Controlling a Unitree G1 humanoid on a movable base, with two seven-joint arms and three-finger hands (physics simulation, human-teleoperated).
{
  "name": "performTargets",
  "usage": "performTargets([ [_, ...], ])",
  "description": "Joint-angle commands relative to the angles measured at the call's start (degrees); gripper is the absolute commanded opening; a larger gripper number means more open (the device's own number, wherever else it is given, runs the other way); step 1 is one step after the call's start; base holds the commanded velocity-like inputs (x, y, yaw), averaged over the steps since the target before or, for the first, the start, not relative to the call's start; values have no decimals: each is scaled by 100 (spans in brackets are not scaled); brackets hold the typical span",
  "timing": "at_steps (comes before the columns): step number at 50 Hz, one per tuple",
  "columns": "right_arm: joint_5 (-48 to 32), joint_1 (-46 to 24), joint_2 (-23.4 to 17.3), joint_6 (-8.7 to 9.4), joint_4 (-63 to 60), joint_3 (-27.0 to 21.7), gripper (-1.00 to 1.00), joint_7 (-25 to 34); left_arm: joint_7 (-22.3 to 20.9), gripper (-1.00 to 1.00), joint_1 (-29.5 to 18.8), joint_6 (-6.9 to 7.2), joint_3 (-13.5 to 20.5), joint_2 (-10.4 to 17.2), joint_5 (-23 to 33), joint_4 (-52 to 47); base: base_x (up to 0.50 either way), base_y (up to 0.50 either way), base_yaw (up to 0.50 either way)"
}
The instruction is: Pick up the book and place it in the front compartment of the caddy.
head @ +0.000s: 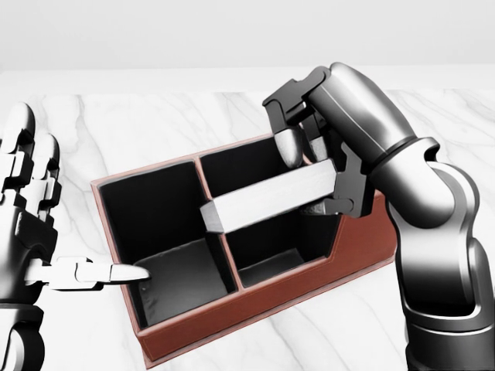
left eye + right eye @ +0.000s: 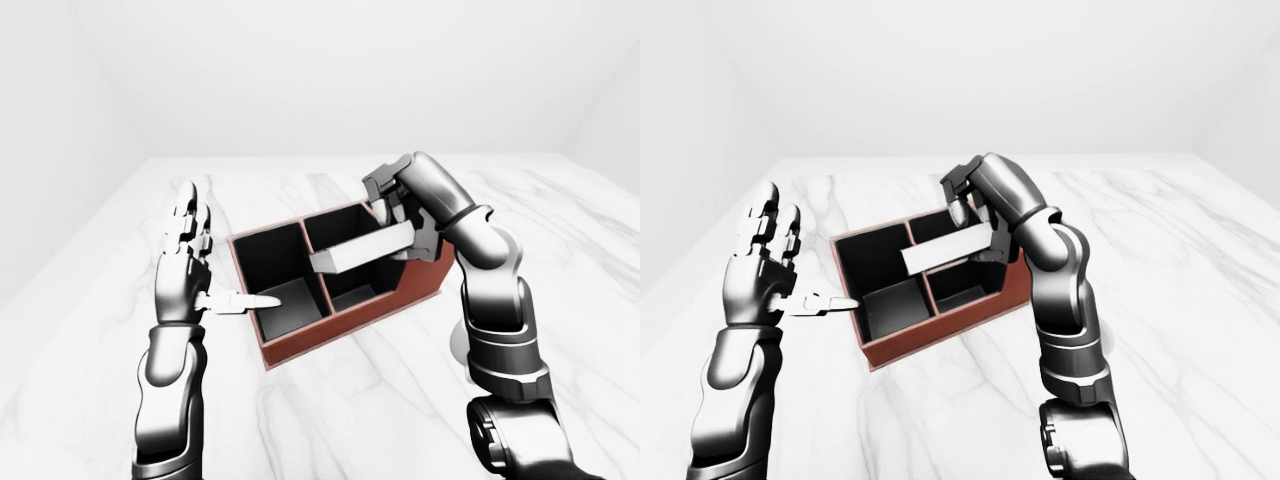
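Observation:
A red-brown caddy (image 1: 255, 309) with black compartments sits on the white marble table (image 1: 139, 124) in the middle of the head view. My right hand (image 1: 309, 166) is shut on a pale grey book (image 1: 271, 197). It holds the book lengthwise just above the caddy's right-hand compartments, and the book's left end reaches the central divider. My left hand (image 1: 46, 232) is open beside the caddy's left wall. Its fingers point up and its thumb tip (image 1: 135, 272) reaches over the wall into the lower left compartment.
The marble table (image 2: 560, 260) stretches wide on all sides of the caddy. Plain white walls rise beyond its top edge. My right forearm (image 2: 495, 310) stands over the caddy's right end.

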Motion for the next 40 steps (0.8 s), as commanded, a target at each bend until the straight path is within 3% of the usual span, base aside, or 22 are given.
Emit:
performTargets([
  [1, 290, -286, -48, 0, 308, -79, -100, -306, 2, 100, 4, 0, -5, -3, 11, 36, 0, 0, 0],
  [40, 380, -1113, -230, 0, 1693, -91, -100, -686, 1, 100, 9, 0, -25, -8, 39, 73, 0, 0, 0],
])
